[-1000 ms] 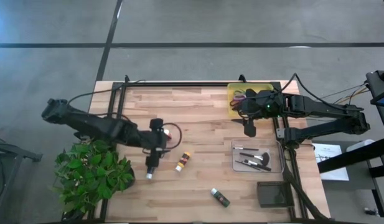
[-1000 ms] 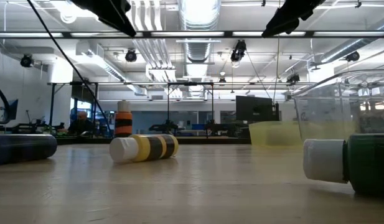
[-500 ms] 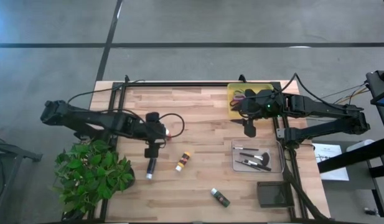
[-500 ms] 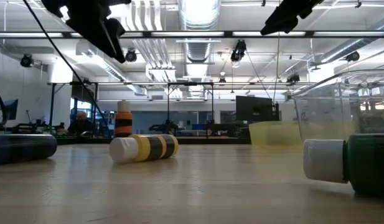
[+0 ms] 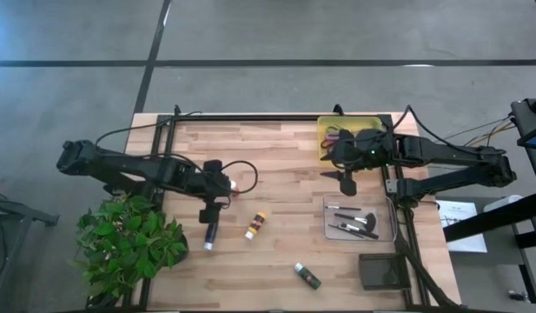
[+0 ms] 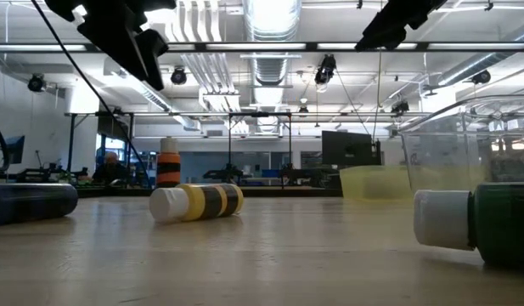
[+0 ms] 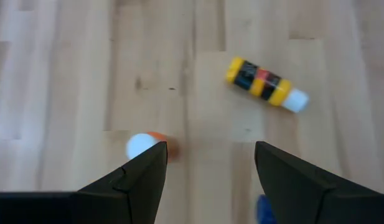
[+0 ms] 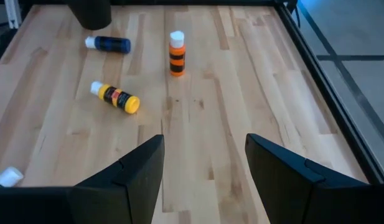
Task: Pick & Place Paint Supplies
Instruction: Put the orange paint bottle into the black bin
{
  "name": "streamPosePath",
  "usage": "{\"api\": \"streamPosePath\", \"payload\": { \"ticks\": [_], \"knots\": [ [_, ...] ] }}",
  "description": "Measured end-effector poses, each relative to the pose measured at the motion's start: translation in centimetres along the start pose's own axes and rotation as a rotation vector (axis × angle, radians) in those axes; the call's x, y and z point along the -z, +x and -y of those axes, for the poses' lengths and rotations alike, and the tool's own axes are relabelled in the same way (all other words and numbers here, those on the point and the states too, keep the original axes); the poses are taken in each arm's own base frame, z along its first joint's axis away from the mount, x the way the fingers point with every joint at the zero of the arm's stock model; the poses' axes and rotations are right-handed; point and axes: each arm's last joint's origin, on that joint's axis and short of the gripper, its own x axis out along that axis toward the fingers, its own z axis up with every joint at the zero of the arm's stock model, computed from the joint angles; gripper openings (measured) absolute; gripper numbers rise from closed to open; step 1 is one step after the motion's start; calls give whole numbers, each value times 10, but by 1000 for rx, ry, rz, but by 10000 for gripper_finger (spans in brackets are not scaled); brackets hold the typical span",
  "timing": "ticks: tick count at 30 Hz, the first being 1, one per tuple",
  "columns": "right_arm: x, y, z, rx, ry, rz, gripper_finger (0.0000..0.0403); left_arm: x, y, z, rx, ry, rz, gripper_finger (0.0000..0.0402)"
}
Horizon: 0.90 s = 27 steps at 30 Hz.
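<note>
A dark blue tube (image 5: 209,235) lies on its side just near of my open left gripper (image 5: 207,213). The left wrist view shows only its end (image 7: 264,208), beside the yellow tube (image 7: 266,82) and the upright orange bottle (image 7: 148,144). The yellow tube (image 5: 254,225) and the green tube (image 5: 307,276) also lie on their sides. My open right gripper (image 5: 346,183) hovers between the yellow tray (image 5: 327,148), which holds scissors, and the clear tray (image 5: 385,233), which holds brushes (image 5: 354,222). In the right wrist view the orange bottle (image 8: 176,53) stands on its base.
A leafy potted plant (image 5: 129,243) stands at the table's near left corner. A dark square box (image 5: 380,271) sits near of the clear tray. Bare wood lies between the two arms. In the low view the clear tray's wall (image 6: 465,144) rises behind the green tube (image 6: 474,225).
My left gripper has drawn back from above the blue tube toward the far edge and now hangs just beyond the tube's far end. The tube lies where it was.
</note>
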Motion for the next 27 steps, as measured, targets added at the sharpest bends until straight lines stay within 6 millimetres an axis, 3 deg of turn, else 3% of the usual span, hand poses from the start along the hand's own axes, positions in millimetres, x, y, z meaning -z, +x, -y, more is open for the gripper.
{"api": "streamPosePath", "payload": {
  "ticks": [7, 12, 19, 27],
  "knots": [
    [2, 4, -1, -13, 7, 6, 225, 2, 0, 2, 25, 6, -20, 248],
    [-13, 20, -5, -131, 8, 127, 225, 7, -1, -2, -72, 0, -70, 248],
    [-34, 81, -4, -152, -77, 20, 225, 17, -7, -6, -153, 16, -137, 248],
    [-80, 169, -5, -264, -151, -24, 225, 25, -38, -16, -272, -54, -137, 248]
  ]
}}
